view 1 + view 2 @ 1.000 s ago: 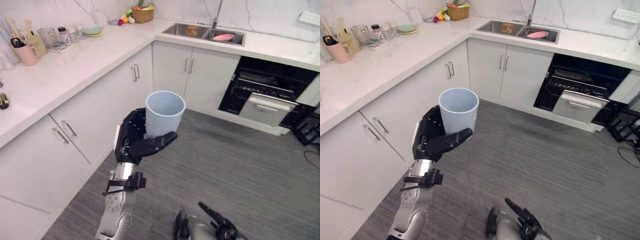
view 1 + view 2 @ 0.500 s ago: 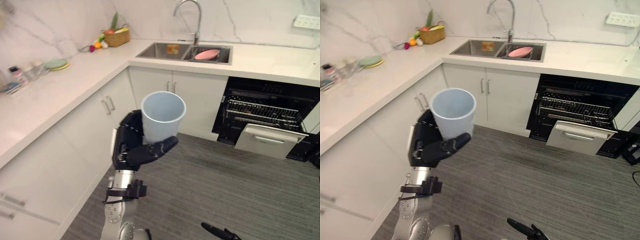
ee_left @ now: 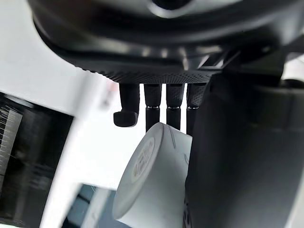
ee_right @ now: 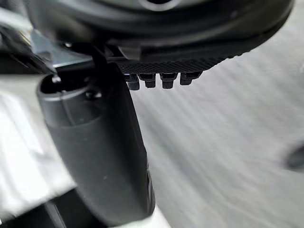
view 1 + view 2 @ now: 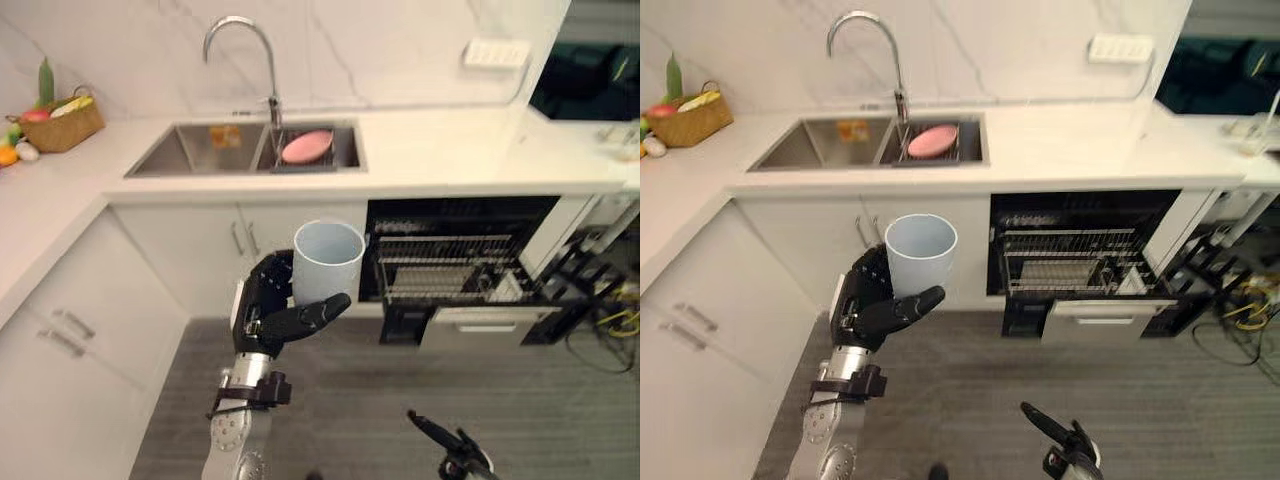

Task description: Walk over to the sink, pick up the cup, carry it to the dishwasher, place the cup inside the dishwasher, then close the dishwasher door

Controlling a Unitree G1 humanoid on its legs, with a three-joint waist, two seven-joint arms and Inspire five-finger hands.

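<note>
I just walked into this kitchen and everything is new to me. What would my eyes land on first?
First you would see the pale blue cup, held upright in the robot's left hand in front of the white cabinets. To its right the dishwasher stands open with its wire rack pulled out. Above, on the counter, a pink dish lies in the sink under a tall curved tap.

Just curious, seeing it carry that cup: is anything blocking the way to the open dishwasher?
Nothing visible. The left hand holds the cup upright, and the dishwasher stands open just to its right, with only floor between them.
</note>
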